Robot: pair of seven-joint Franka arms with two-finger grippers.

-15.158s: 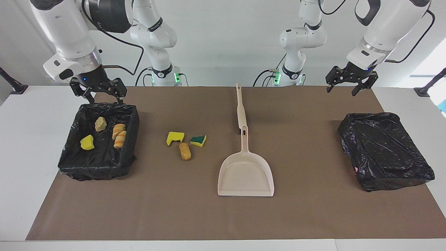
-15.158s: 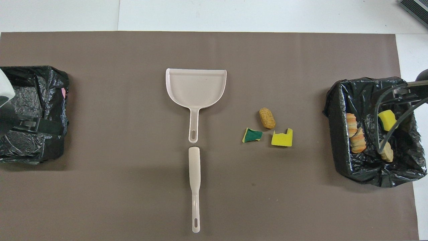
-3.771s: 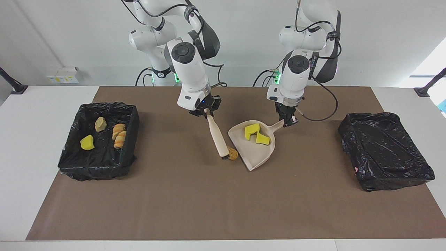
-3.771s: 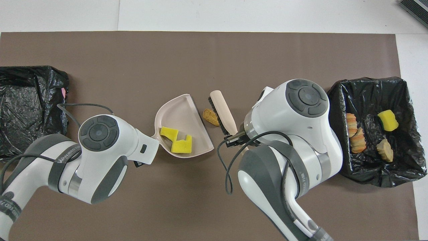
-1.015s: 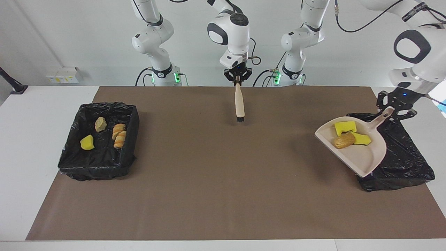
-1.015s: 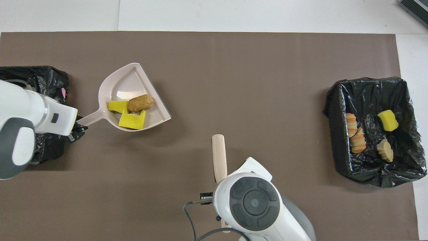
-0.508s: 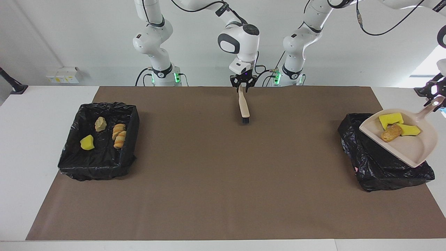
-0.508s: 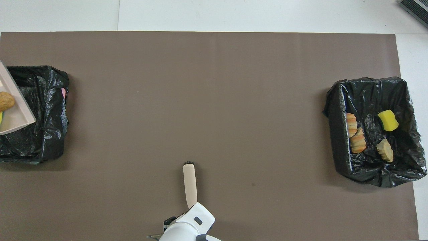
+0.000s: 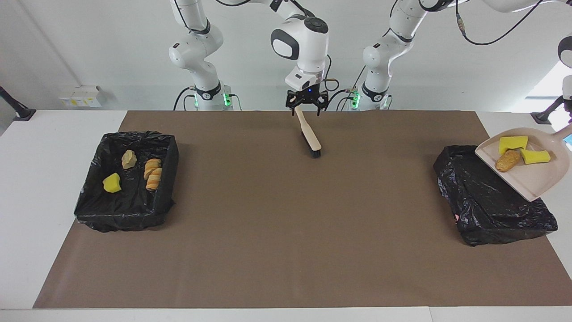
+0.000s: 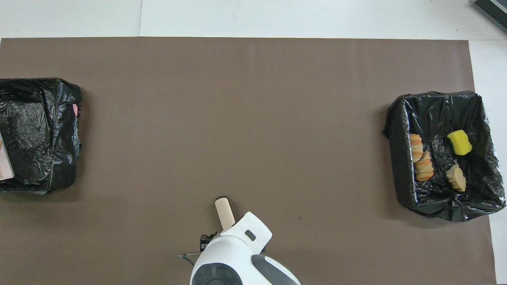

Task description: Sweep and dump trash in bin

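Robotics lab, two white arms (image 9: 299,40) bolted at a paper-covered table (image 9: 286,250), bare white walls

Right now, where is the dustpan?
The dustpan is in the air over the black-lined bin at the left arm's end of the table, carrying three scraps.

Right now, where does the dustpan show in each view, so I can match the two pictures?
Facing view: the dustpan is at the right edge, raised over the bin at the left arm's end, with three scraps in it.
Overhead view: only a sliver of the dustpan shows at the left edge, over the same bin.
Shared landmark: that black-lined bin, with no scraps in it.
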